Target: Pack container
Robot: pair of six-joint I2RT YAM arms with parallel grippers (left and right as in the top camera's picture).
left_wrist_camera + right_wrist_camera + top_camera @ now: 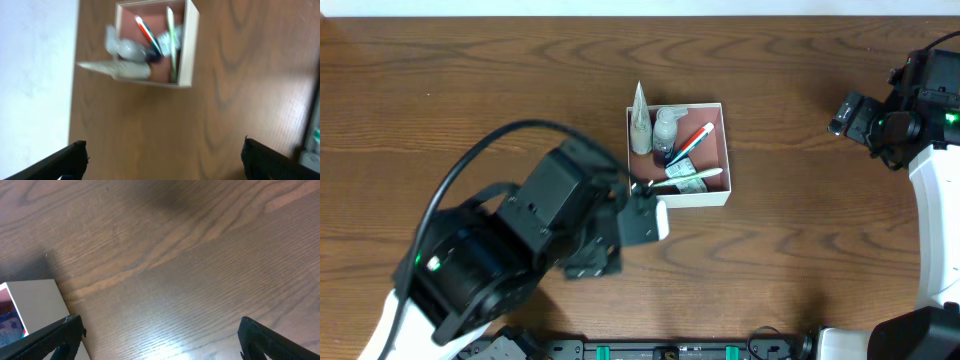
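The container (695,198) is a square white-walled box with a reddish-brown floor, at the table's middle. It holds a white tube (640,125), a small clear bottle (666,125), a red-and-white toothpaste tube and a green-and-white toothbrush (692,178). My left gripper (642,208) hovers just left of the container's near corner. In the left wrist view its fingers (162,160) are wide open and empty, with the container (188,50) ahead. My right gripper (848,114) is at the far right, open and empty (160,335) over bare wood. The container's wall (35,305) shows at its left.
The brown wooden table (470,90) lies all round the container. A white strip (620,7) runs beyond the far table edge. The left arm's black body (510,255) covers the front left. Dark hardware (670,350) lines the front edge.
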